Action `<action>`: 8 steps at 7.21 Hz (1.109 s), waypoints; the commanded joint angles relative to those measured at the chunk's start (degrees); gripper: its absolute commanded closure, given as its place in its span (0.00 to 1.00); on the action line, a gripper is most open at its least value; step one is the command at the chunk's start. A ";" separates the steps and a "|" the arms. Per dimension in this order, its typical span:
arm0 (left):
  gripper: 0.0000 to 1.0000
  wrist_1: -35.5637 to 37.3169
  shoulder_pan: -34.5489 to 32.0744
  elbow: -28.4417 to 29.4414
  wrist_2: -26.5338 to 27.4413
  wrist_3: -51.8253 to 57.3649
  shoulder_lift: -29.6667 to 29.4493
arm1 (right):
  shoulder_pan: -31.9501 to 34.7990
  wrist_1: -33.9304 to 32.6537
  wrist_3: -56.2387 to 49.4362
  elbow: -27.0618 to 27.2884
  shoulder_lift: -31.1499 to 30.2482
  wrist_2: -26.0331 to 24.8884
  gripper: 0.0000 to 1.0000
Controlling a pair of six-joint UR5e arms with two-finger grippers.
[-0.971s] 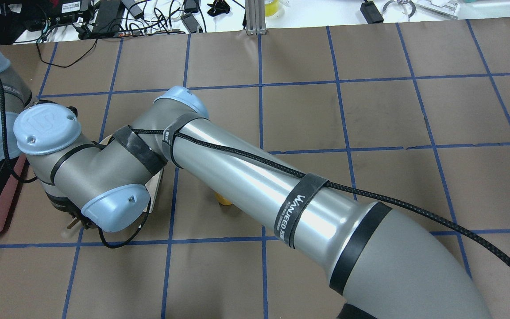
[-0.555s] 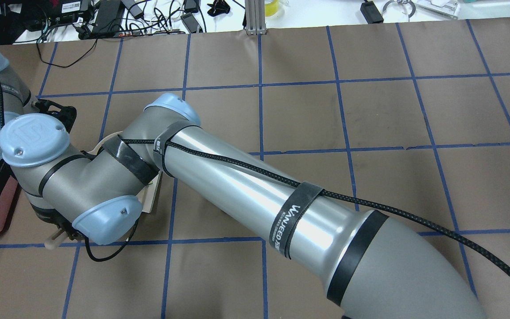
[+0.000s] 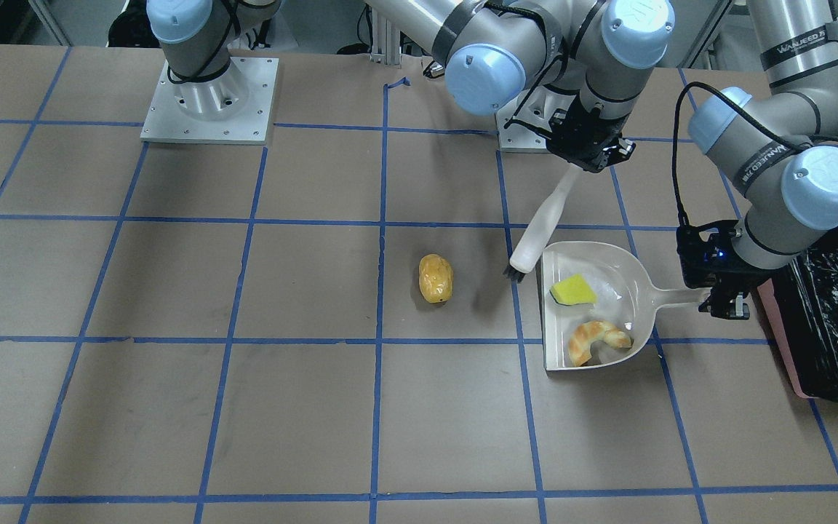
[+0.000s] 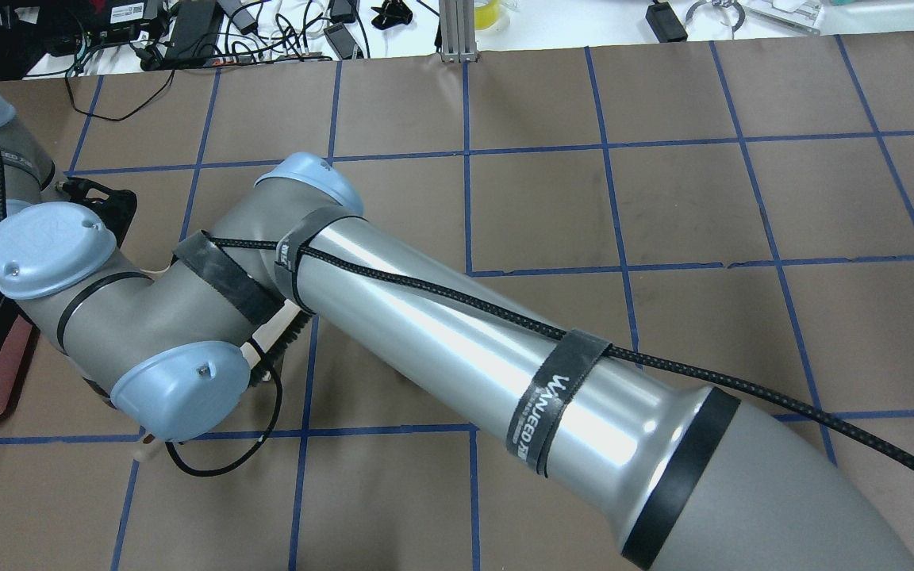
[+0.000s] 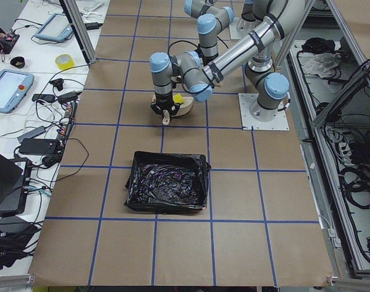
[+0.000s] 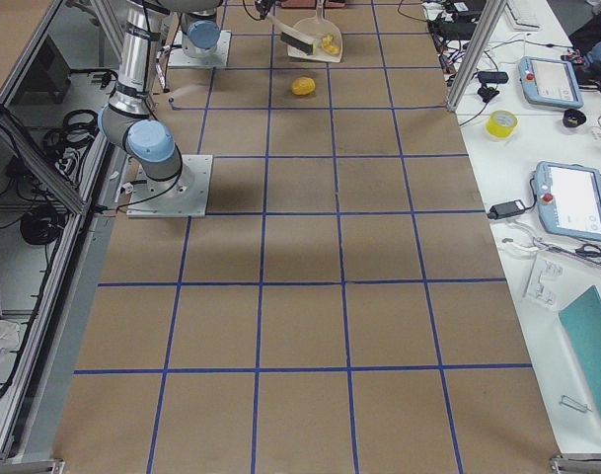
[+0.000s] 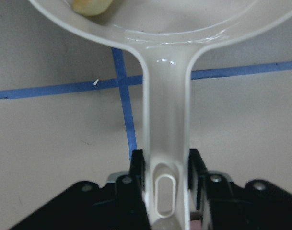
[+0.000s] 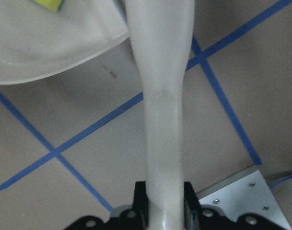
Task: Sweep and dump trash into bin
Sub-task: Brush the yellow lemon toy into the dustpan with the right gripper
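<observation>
The beige dustpan (image 3: 626, 273) lies on the table with the green-and-yellow sponge piece (image 3: 572, 291) and the croissant (image 3: 597, 338) inside. My left gripper (image 3: 724, 302) is shut on the dustpan's handle (image 7: 166, 120). My right gripper (image 3: 590, 149) is shut on the handle of the beige brush (image 3: 544, 229), whose dark bristles (image 3: 513, 274) hang by the pan's open edge. The potato-like lump (image 3: 436, 278) rests alone on the table, left of the bristles in the front-facing view. The bin (image 3: 837, 313), pink-sided with a black bag, stands just beyond my left wrist.
The right arm's base plate (image 3: 208, 98) is bolted near the robot's edge of the table. Cables, tablets and a tape roll (image 5: 65, 61) lie on the white bench along the far side. Blue tape lines (image 3: 382, 338) divide the brown table top (image 3: 172, 407).
In the overhead view the right arm's wrist has shifted left and turned. The yellow lump that showed under its forearm is now hidden, and the brush bristles now show beside the wrist.
</observation>
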 commanded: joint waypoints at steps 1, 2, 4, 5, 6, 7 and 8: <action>1.00 -0.02 -0.08 0.06 -0.06 -0.84 -0.09 | -1.64 10.44 -6.02 2.29 -4.33 -5.16 1.00; 1.00 -0.11 -0.08 -0.12 -0.15 -1.02 -0.09 | -3.39 10.55 -8.58 4.83 -6.97 -5.08 1.00; 1.00 -1.07 -0.16 -0.21 -0.15 -4.41 0.26 | -7.52 9.51 -17.17 13.94 -14.34 -4.91 1.00; 1.00 -1.16 -0.51 -0.29 0.03 -6.27 0.35 | -7.98 6.54 -18.35 18.95 -16.81 -5.43 1.00; 1.00 -1.08 -0.60 -0.56 0.72 -7.08 0.52 | -8.85 3.12 -22.19 23.88 -19.36 -6.65 1.00; 1.00 -1.08 -0.60 -0.91 1.08 -7.17 0.87 | -9.29 -1.61 -24.49 27.84 -20.78 -6.84 1.00; 1.00 -0.99 -0.60 -1.43 0.91 -7.26 1.31 | -9.99 -5.05 -27.47 30.14 -20.79 -7.88 1.00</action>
